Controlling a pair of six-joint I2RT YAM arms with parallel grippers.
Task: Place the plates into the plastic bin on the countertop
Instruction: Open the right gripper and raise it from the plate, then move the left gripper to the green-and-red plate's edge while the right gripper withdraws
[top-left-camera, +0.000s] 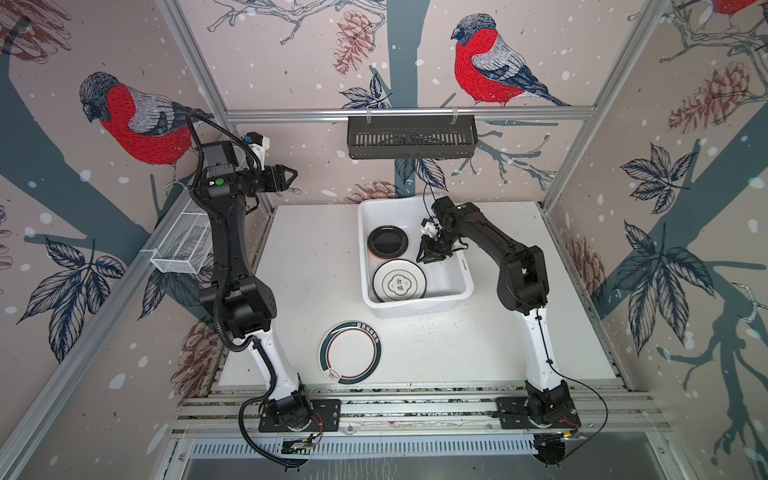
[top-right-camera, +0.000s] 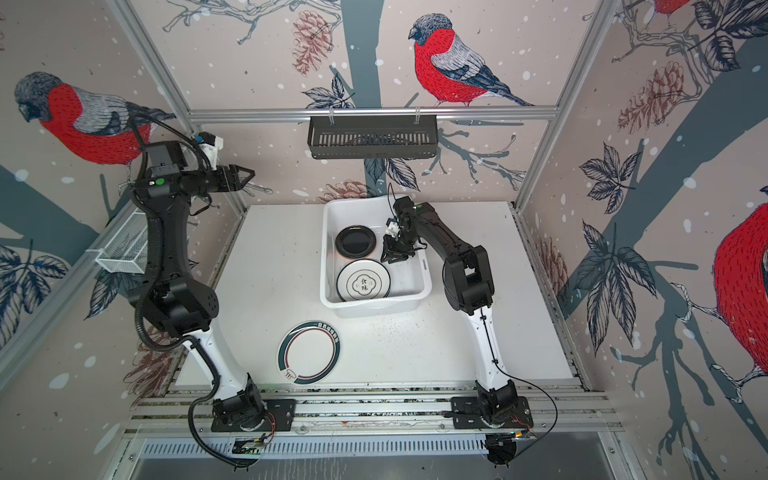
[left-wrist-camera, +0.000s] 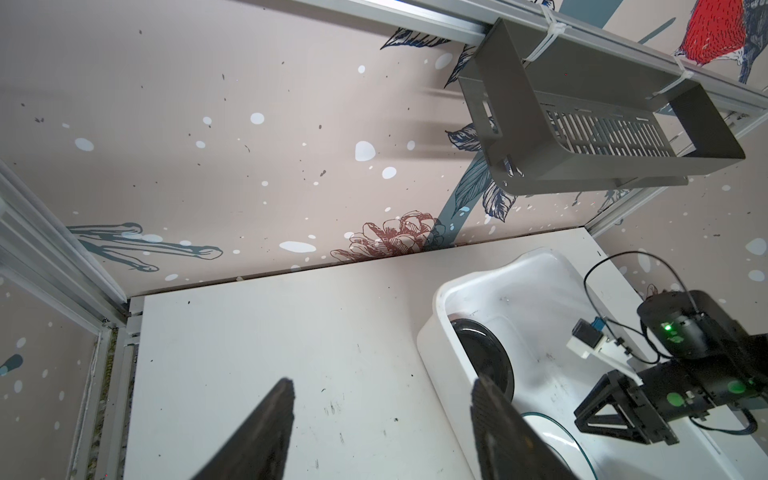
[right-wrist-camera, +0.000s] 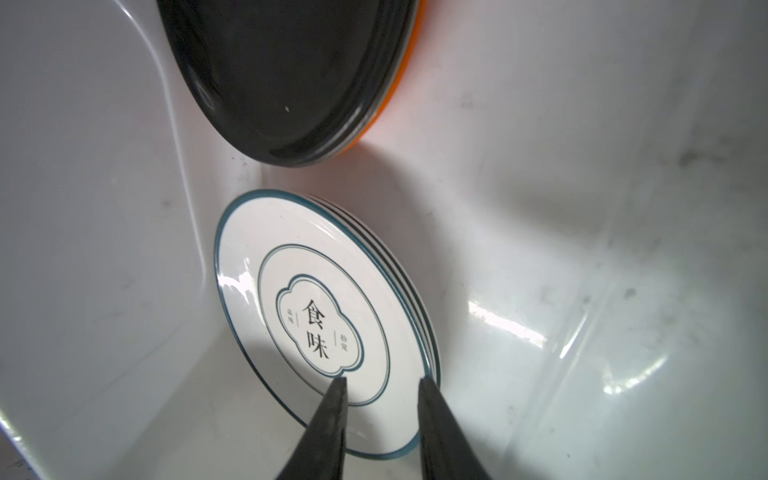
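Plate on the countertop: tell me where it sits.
In both top views the plate lies flat near the front edge of the countertop, left of centre, apart from the plastic bin behind it.

Black plate (top-left-camera: 387, 242), seemingly stacked white plates (top-left-camera: 399, 282) in bin (top-left-camera: 446, 286); ringed plate (top-left-camera: 350, 352) on countertop (top-left-camera: 478, 340)

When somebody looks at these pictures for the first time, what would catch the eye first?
Probably the big red-breasted birds on the walls. Next, the white plastic bin toward the back of the countertop, holding a black plate and white lettered plates, with the right gripper open over the white ones. One green-rimmed plate lies alone on the countertop near the front edge.
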